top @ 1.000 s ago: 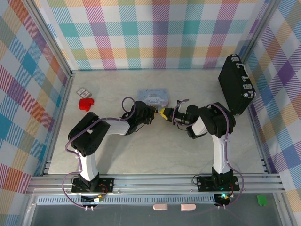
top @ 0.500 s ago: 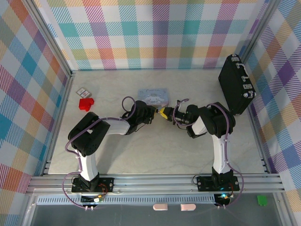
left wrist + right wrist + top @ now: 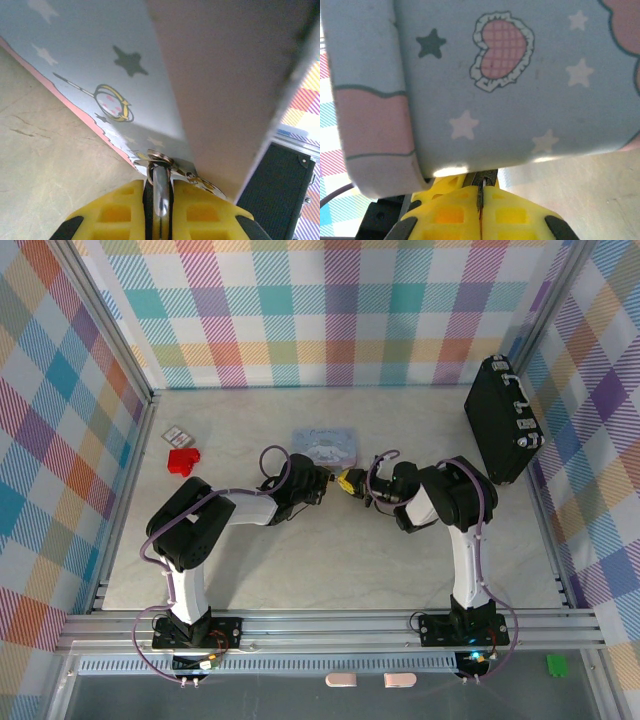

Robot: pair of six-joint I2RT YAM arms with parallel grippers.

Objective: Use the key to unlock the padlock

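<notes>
**Left side.** Over the last second you are moving almost nothing here. The left arm is holding its pose. The left hand (image 3: 321, 483) is staying low over the desk (image 3: 330, 570), just in front of the pale blue tin (image 3: 325, 445), and its grip is not changing. In the left wrist view its yellow fingers (image 3: 117, 212) are clenching a dark-edged piece with a silvery bar down the middle. A split ring (image 3: 160, 159) is hanging at the far end of that piece. You are most likely looking at the padlock (image 3: 160, 200), shackle outward, held right beside the tin's wall.

**Right side.** The change is here. The right arm is re-posing slightly, elbow and wrist shifting. The right hand (image 3: 348, 481) is creeping a touch toward the left one, so the two are now nearly tip to tip. Its fingers (image 3: 512, 215) are staying pressed shut on a thin metal blade seen edge-on, in all likelihood the key (image 3: 480, 197).

**Reading.** You are probably still lining up or seating the key, not yet turning it. The keyhole is hidden, so contact cannot be confirmed. No shackle release is showing.
</notes>
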